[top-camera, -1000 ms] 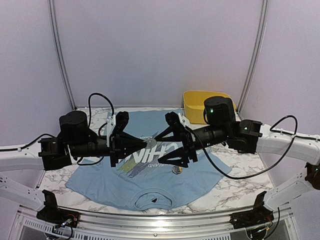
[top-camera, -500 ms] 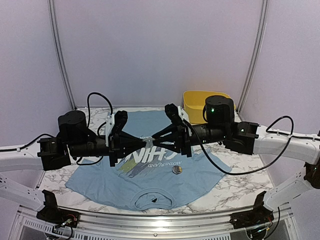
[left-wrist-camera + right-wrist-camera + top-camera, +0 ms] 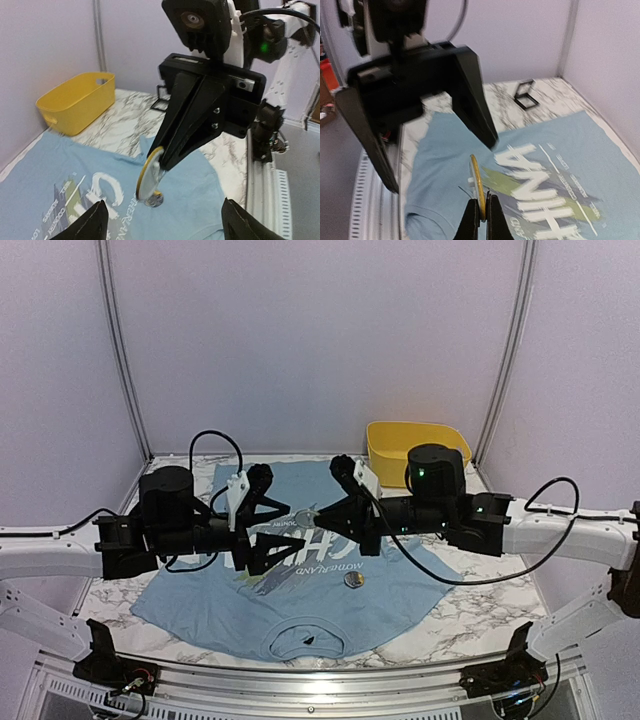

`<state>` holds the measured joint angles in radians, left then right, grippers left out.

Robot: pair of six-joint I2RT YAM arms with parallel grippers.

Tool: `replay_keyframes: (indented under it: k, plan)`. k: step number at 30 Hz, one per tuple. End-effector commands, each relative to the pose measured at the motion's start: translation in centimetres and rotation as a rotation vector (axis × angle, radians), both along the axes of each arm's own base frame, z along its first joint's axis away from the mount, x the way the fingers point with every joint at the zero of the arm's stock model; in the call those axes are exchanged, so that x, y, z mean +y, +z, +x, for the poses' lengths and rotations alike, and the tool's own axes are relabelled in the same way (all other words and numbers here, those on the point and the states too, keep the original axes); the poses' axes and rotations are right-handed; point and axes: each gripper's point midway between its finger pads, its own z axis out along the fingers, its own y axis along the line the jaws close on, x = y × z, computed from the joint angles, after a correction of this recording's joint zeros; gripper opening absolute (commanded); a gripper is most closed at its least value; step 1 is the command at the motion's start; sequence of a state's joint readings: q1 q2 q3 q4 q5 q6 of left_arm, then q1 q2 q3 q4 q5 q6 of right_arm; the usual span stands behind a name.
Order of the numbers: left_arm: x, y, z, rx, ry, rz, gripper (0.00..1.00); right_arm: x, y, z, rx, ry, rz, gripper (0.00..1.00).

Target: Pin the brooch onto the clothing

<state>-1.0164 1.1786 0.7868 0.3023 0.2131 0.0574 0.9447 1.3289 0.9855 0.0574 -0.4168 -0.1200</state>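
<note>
The brooch (image 3: 305, 515) is a round disc with a gold rim, held on edge above the clothing. My right gripper (image 3: 318, 518) is shut on its lower rim (image 3: 478, 185), its own tips pinched together in the right wrist view (image 3: 481, 216). My left gripper (image 3: 295, 525) is open, its fingers straddling the brooch without touching it; the left wrist view shows the disc (image 3: 150, 172) beyond its spread tips (image 3: 162, 226). The clothing (image 3: 400, 585) is a light blue T-shirt lying flat with white lettering (image 3: 550, 200). A small round metal piece (image 3: 352, 580) rests on it.
A yellow bin (image 3: 400, 445) stands at the back right of the marble table (image 3: 480, 615). A small black square frame (image 3: 525, 95) lies on the table beyond the shirt. Pale walls and corner posts enclose the table.
The brooch has passed from my left gripper to my right: the right jaws shut on it, then the left jaws opened.
</note>
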Motion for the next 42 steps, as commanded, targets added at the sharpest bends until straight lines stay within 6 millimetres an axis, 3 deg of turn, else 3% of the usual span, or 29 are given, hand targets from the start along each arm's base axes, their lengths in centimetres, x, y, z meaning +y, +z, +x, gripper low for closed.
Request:
replay_keyframes:
  k: [1,4,8,14,22,29,32,38,39,42]
  plan:
    - [1.4,-7.0,4.1,0.062,0.181,0.168,0.79,-5.7,-7.2,7.2,0.07,-0.411,-0.158,0.0]
    - [0.8,-12.3,4.4,0.088,0.162,0.309,0.69,-7.6,-10.0,7.8,0.043,-0.482,-0.185,0.0]
    - [-1.6,-17.6,3.9,0.09,0.07,0.447,0.55,-8.8,-12.3,8.9,-0.009,-0.539,-0.219,0.0]
    - [-4.3,-21.6,3.6,0.073,-0.021,0.54,0.52,-9.1,-14.9,9.7,-0.096,-0.537,-0.278,0.0]
    - [-5.2,-22.8,4.7,0.072,-0.003,0.583,0.51,-8.9,-14.9,9.6,-0.215,-0.497,-0.265,0.0]
    - [-4.3,-25.7,5.1,0.073,-0.002,0.711,0.56,-9.0,-14.7,9.3,-0.338,-0.467,-0.245,0.0]
    - [-4.2,-25.6,4.9,0.077,-0.009,0.707,0.46,-8.9,-14.6,9.0,-0.409,-0.459,-0.241,0.0]
    - [-4.8,-24.9,3.7,0.099,-0.067,0.66,0.04,-8.1,-15.5,8.4,-0.502,-0.416,-0.27,0.0]
    - [-4.8,-24.7,3.6,0.098,-0.069,0.647,0.0,-7.8,-15.9,8.3,-0.508,-0.405,-0.281,0.0]
    - [-4.8,-24.0,3.4,0.085,-0.077,0.617,0.0,-6.8,-17.0,7.6,-0.531,-0.353,-0.302,0.0]
